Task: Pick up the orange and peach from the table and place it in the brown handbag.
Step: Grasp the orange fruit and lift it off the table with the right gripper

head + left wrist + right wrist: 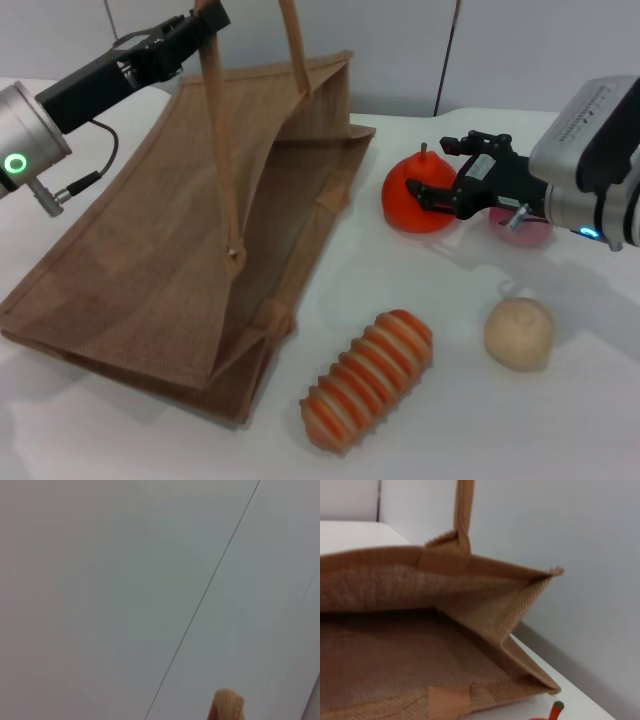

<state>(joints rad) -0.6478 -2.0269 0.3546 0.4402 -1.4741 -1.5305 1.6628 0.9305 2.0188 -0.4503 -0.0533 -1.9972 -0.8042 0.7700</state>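
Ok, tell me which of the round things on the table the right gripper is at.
The orange: bright orange-red with a short stem, the right gripper around its near side. The peach sits behind that gripper; the beige ball lies apart, nearer the camera.

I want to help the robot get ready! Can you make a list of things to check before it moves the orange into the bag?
1. Right gripper around the orange: ok, fingers sit on either side of it.
2. Firm grip on the orange: not yet, the gripper is still open.
3. Brown handbag mouth open toward the fruit: ok.
4. Left gripper holding a handle up: ok.
5. Peach waiting on the table: ok, mostly hidden behind the right arm.
6. Path from orange to bag: ok.
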